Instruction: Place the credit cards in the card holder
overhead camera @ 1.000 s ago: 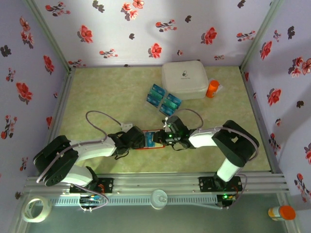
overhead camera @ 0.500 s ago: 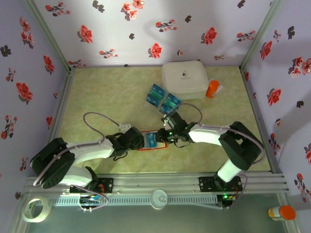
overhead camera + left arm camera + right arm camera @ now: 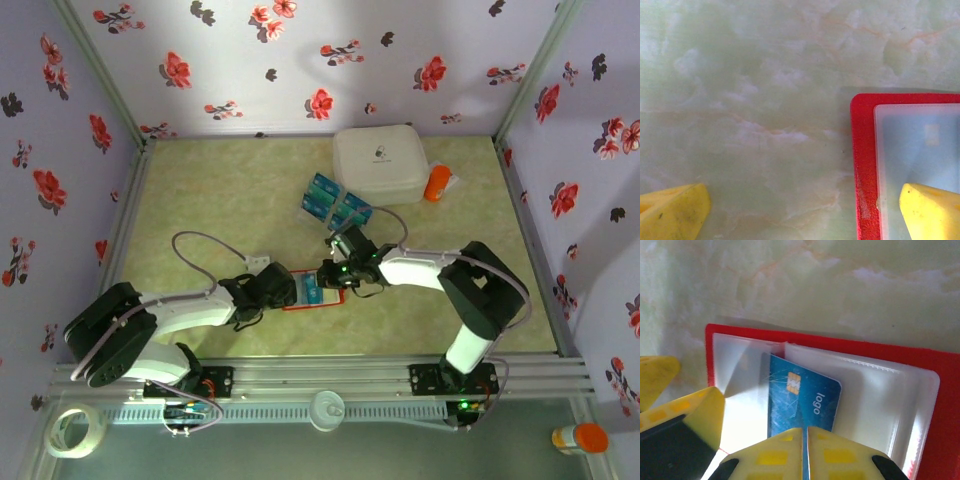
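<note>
The red card holder (image 3: pixel 330 295) lies open on the table between the two arms, clear pockets up. My left gripper (image 3: pixel 800 215) is open wide, one yellow fingertip (image 3: pixel 932 210) resting on the holder's left pocket beside the red rim (image 3: pixel 862 165), the other over bare table. My right gripper (image 3: pixel 805 452) is shut on a blue credit card (image 3: pixel 802 395) with a gold chip. The card's far end sits inside a clear pocket of the holder (image 3: pixel 880 352). Several more blue-green credit cards (image 3: pixel 335 203) lie farther back on the table.
A white rounded case (image 3: pixel 380 163) stands at the back, with an orange bottle (image 3: pixel 437 183) to its right. Flowered walls close the table on three sides. The left gripper's (image 3: pixel 288 290) nearer yellow finger (image 3: pixel 690 415) stands close to the left of the held card.
My right gripper has shifted a little to the left over the holder and its jaws have closed tighter on the card. The left arm has stayed in place.
</note>
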